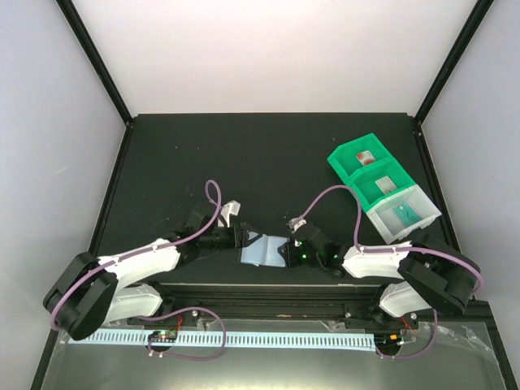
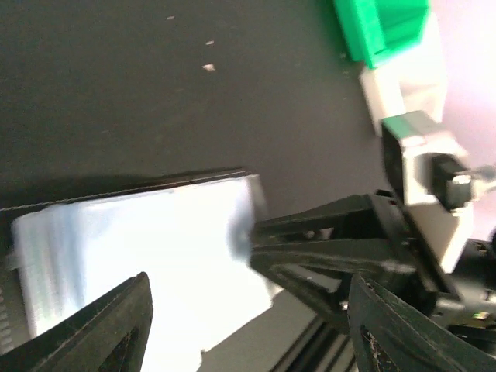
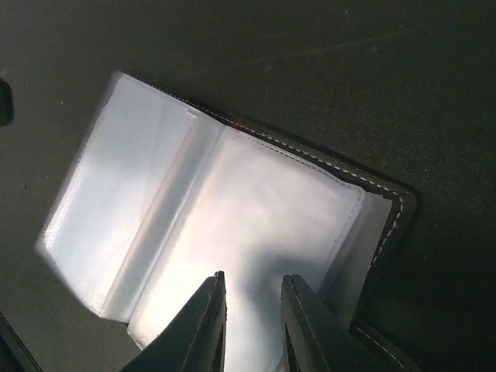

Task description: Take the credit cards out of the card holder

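Black bench [image 1: 268, 154] within a white-walled, black-framed enclosure, shown from above and from both wrists.

Right hand [image 3: 252, 285]: fingers drawn close together, but still part open, over one pale leaf of the card holder [image 3: 256, 209]. The card holder lies open on the bench, blue-grey inside facing up, with its stitched black cover showing along the border.

Left hand [image 2: 248, 283]: fingers spread wide at the end of the card holder opposite the right hand, gripping nothing. Neither finger touches the card holder.

Containers: three bin trays stand in a touching row, well apart from the card holder, beyond it and to its right.
- The clear tray [image 1: 382, 221], nearest the card holder, holds a teal credit card [image 1: 404, 215].
- The middle green tray [image 1: 366, 195] holds a small pale object [image 1: 387, 187], too small to identify.
- The far green tray [image 1: 341, 166], farthest from the card holder, holds a red credit card [image 1: 366, 156].

Limits of view:
- In the top view, both hands overlap the ends of the card holder, so only its middle shows.
- The left wrist view is blurred, and the frame edge cuts off one end of the card holder.
- In the right wrist view, glare whitens the clear sleeves, so their contents cannot be read. The right hand's own fingers cover the part of the card holder beneath them.
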You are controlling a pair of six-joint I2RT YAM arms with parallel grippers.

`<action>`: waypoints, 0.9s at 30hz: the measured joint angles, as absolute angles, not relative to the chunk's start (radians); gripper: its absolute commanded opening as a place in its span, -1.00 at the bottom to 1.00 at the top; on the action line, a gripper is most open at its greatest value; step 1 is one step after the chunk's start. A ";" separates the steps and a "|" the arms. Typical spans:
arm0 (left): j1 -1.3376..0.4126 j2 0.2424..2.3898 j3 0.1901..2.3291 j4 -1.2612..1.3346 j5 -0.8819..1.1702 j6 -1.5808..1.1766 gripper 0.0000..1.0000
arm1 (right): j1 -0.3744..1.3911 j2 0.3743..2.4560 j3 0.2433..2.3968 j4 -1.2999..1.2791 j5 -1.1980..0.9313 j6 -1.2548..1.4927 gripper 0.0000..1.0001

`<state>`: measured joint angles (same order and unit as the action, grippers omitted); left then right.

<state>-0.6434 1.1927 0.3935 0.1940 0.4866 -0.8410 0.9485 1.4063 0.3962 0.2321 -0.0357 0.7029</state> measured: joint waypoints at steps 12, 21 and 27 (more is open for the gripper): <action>-0.629 1.227 0.382 0.105 0.464 -0.785 0.42 | 0.949 1.411 0.394 0.241 -0.036 0.709 -0.54; -0.629 1.269 0.382 0.121 0.483 -0.785 0.48 | 0.949 1.411 0.394 0.241 -0.036 0.710 -0.54; -0.629 1.300 0.382 0.134 0.484 -0.785 0.49 | 0.949 1.411 0.394 0.240 -0.035 0.710 -0.54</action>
